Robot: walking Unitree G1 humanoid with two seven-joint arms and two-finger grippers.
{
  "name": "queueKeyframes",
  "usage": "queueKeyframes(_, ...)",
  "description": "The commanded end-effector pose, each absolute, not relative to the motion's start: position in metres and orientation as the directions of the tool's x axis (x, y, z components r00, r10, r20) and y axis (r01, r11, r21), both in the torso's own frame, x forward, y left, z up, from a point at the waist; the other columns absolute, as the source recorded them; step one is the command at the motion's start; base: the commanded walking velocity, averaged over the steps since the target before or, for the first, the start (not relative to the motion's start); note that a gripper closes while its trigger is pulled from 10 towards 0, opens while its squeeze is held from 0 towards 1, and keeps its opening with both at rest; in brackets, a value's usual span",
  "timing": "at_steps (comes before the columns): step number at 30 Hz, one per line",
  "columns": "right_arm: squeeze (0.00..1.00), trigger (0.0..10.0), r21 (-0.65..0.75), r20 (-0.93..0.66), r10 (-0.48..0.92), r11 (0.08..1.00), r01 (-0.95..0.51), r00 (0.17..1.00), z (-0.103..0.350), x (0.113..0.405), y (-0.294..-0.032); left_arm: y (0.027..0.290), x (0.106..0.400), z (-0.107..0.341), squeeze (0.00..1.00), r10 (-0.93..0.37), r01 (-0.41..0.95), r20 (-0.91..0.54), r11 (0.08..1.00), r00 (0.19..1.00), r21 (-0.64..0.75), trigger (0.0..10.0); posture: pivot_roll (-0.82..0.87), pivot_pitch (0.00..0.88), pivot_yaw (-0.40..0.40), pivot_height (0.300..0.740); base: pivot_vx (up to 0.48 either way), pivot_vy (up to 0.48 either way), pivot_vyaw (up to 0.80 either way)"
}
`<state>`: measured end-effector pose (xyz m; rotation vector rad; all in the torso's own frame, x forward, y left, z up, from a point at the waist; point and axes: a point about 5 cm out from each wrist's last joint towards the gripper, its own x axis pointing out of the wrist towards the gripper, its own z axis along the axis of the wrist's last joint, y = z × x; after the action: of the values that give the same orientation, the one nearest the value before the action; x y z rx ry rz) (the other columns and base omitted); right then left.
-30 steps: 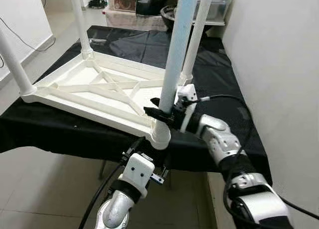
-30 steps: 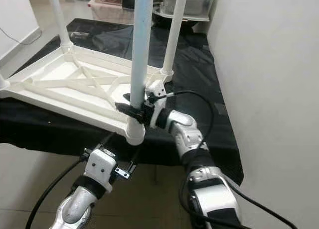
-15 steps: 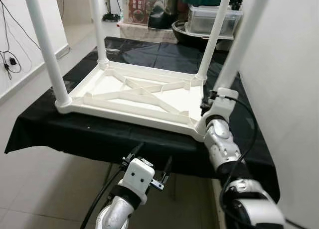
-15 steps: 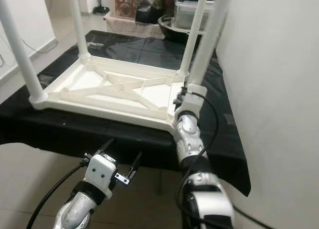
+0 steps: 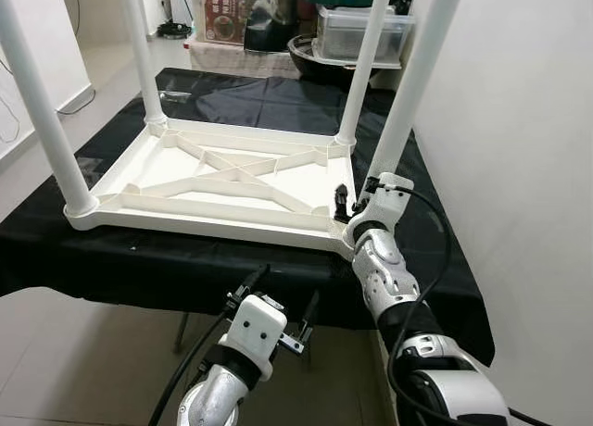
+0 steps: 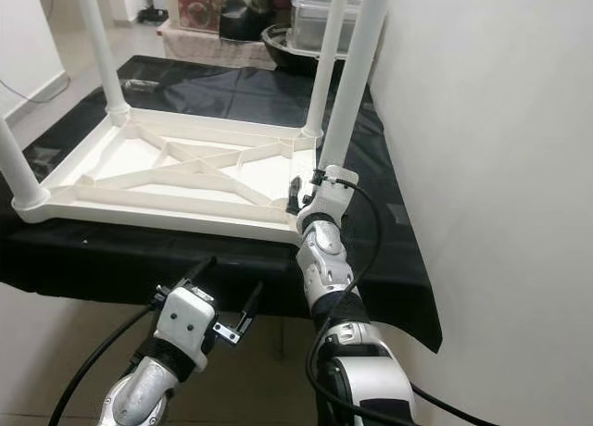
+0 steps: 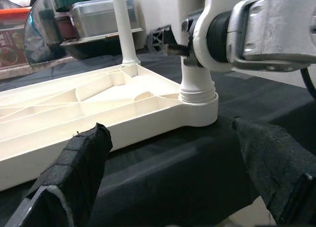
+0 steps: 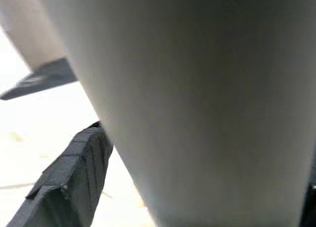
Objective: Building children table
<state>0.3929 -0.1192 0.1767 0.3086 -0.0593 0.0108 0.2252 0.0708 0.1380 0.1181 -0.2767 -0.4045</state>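
The leg (image 5: 408, 102) stands upright in the near right corner socket of the upturned table (image 5: 213, 181), long axis vertical, and my right gripper (image 5: 350, 196) is open round its base — my left gripper (image 5: 276, 301) hangs open below the edge, farther off.

Lighting: I see even, bright indoor light, soft shadows. Head views sharp. Right wrist view: table leg (image 8: 197, 98) blurred, too close; background there overexposed white.
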Motion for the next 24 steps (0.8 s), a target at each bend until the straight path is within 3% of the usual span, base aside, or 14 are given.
queueKeyframes(1, 0.00, 10.0, 0.294, 0.137, 0.180, 0.932, -0.214, 0.974, 0.185, 0.392, -0.109, 0.069, 0.225, 0.133, 0.00, -0.409, 0.379, 0.216, 0.910, 0.887, 0.169, 10.0, 0.10, 0.102, -0.083, 0.740, 0.000, 0.000, 0.00)
queueKeyframes(3, 0.00, 10.0, 0.294, 0.137, 0.180, 0.932, -0.214, 0.974, 0.185, 0.392, -0.109, 0.069, 0.225, 0.133, 0.00, -0.409, 0.379, 0.216, 0.910, 0.887, 0.169, 10.0, 0.10, 0.102, -0.083, 0.740, 0.000, 0.000, 0.00)
queueKeyframes(4, 0.00, 10.0, 0.265, 0.161, 0.319, 0.897, -0.353, 0.934, 0.187, 0.390, -0.108, 0.069, 0.225, 0.133, 0.00, -0.409, 0.379, 0.216, 0.910, 0.887, 0.168, 10.0, 0.10, 0.103, -0.084, 0.740, 0.000, 0.000, 0.00)
queueKeyframes(5, 0.00, 10.0, 0.244, 0.186, 0.531, 0.790, -0.562, 0.827, 0.191, 0.386, -0.109, 0.069, 0.226, 0.133, 0.00, -0.408, 0.378, 0.216, 0.910, 0.887, 0.167, 10.0, 0.10, 0.103, -0.084, 0.740, 0.000, 0.000, 0.00)
queueKeyframes(6, 0.00, 10.0, 0.244, 0.186, 0.531, 0.790, -0.562, 0.827, 0.191, 0.386, -0.109, 0.069, 0.226, 0.133, 0.00, -0.408, 0.378, 0.216, 0.910, 0.887, 0.167, 10.0, 0.10, 0.103, -0.084, 0.740, 0.000, 0.000, 0.00)
queueKeyframes(8, 0.00, 10.0, 0.227, 0.194, 0.674, 0.676, -0.701, 0.712, 0.194, 0.379, -0.108, 0.069, 0.226, 0.133, 0.00, -0.408, 0.379, 0.216, 0.910, 0.887, 0.167, 10.0, 0.10, 0.105, -0.085, 0.740, 0.000, 0.000, 0.00)
queueKeyframes(9, 0.00, 10.0, 0.227, 0.194, 0.674, 0.676, -0.701, 0.712, 0.194, 0.379, -0.108, 0.069, 0.226, 0.133, 0.00, -0.408, 0.379, 0.216, 0.910, 0.887, 0.167, 10.0, 0.10, 0.105, -0.085, 0.740, 0.000, 0.000, 0.00)
queueKeyframes(13, 0.00, 10.0, 0.163, 0.123, 0.878, 0.442, -0.882, 0.463, 0.192, 0.365, -0.100, 0.068, 0.225, 0.133, 0.00, -0.407, 0.378, 0.216, 0.911, 0.887, 0.167, 10.0, 0.11, 0.107, -0.089, 0.740, 0.000, 0.000, 0.00)
queueKeyframes(15, 0.00, 10.0, 0.124, 0.093, 0.918, 0.373, -0.920, 0.385, 0.188, 0.360, -0.095, 0.069, 0.226, 0.134, 0.00, -0.406, 0.376, 0.217, 0.911, 0.888, 0.167, 10.0, 0.11, 0.108, -0.090, 0.740, 0.000, 0.000, 0.00)
queueKeyframes(21, 0.00, 10.0, 0.108, 0.086, 0.950, 0.292, -0.950, 0.302, 0.185, 0.356, -0.087, 0.069, 0.225, 0.134, 0.00, -0.405, 0.375, 0.219, 0.912, 0.888, 0.167, 10.0, 0.12, 0.109, -0.091, 0.740, 0.000, 0.000, 0.00)
queueKeyframes(22, 0.00, 3.8, 0.098, 0.087, 0.950, 0.292, -0.951, 0.300, 0.185, 0.357, -0.085, 0.069, 0.225, 0.134, 0.00, -0.404, 0.374, 0.219, 0.912, 0.888, 0.168, 10.0, 0.12, 0.109, -0.091, 0.740, 0.000, 0.000, 0.00)
queueKeyframes(23, 0.00, 0.0, 0.093, 0.088, 0.943, 0.312, -0.946, 0.320, 0.185, 0.359, -0.084, 0.069, 0.225, 0.134, 0.00, -0.404, 0.373, 0.219, 0.912, 0.888, 0.168, 10.0, 0.12, 0.108, -0.092, 0.740, 0.000, 0.000, 0.00)
queueKeyframes(24, 0.00, 0.0, 0.094, 0.082, 0.936, 0.336, -0.937, 0.343, 0.185, 0.361, -0.083, 0.069, 0.225, 0.134, 0.00, -0.404, 0.374, 0.218, 0.912, 0.888, 0.168, 10.0, 0.12, 0.109, -0.092, 0.740, 0.000, 0.000, 0.00)
